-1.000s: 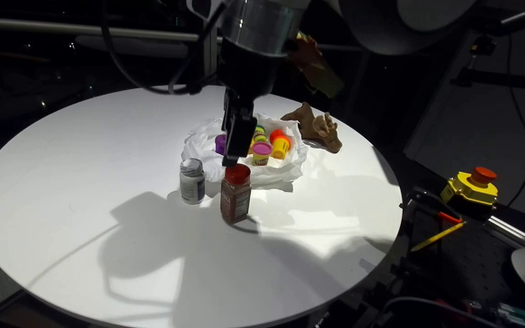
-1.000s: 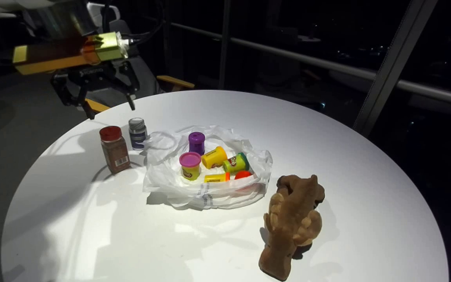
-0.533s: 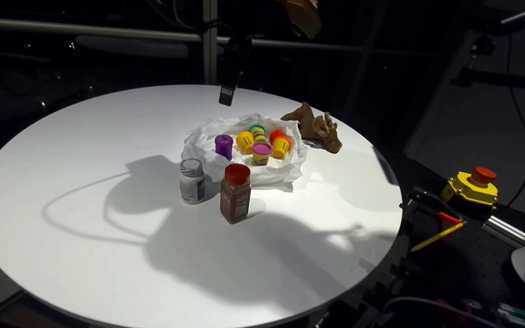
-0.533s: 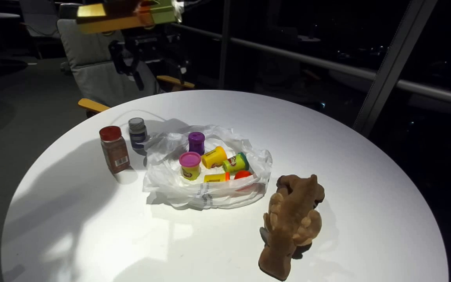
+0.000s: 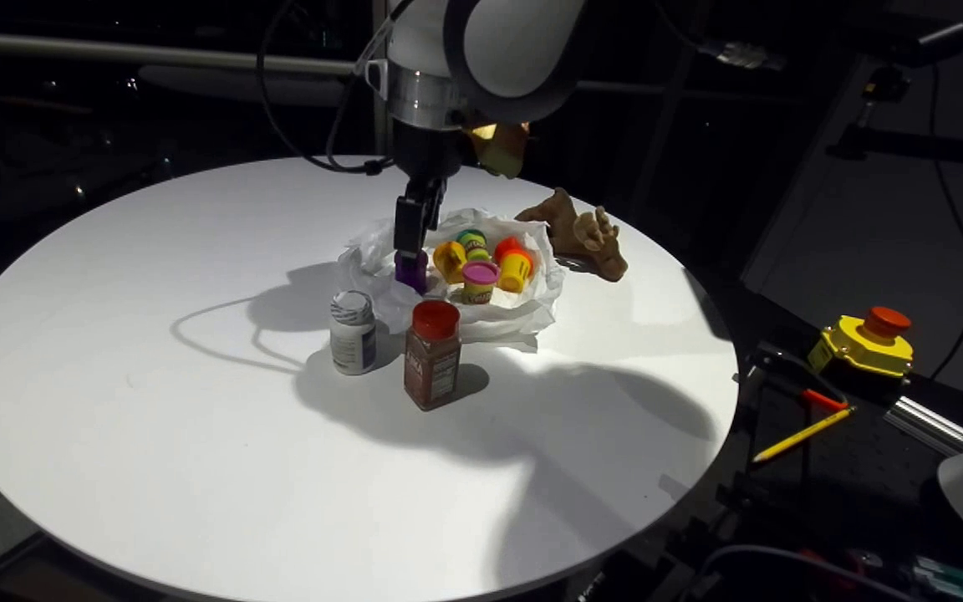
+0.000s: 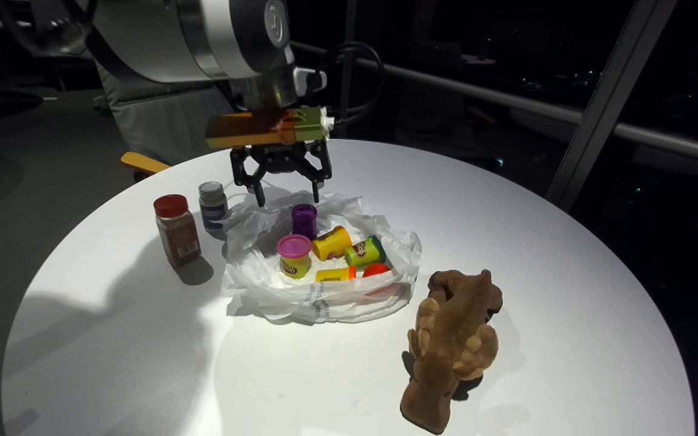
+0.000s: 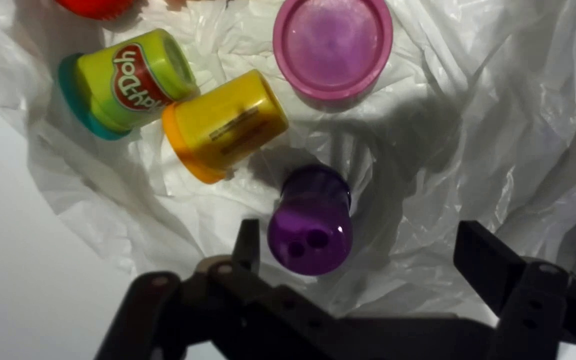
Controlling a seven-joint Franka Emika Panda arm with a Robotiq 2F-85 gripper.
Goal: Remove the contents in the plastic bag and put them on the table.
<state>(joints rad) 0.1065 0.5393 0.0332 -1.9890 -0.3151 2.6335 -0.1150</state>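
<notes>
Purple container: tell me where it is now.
In the wrist view, the purple container sits at lower middle, inside the plastic bag, just below and right of the yellow tub.

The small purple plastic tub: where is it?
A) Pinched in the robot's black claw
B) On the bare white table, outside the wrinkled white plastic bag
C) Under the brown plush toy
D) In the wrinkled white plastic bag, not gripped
D: the small purple plastic tub stands within the wrinkled white plastic bag, and the robot's black two-fingered claw is open, its jaws spread wider than the tub.
</notes>
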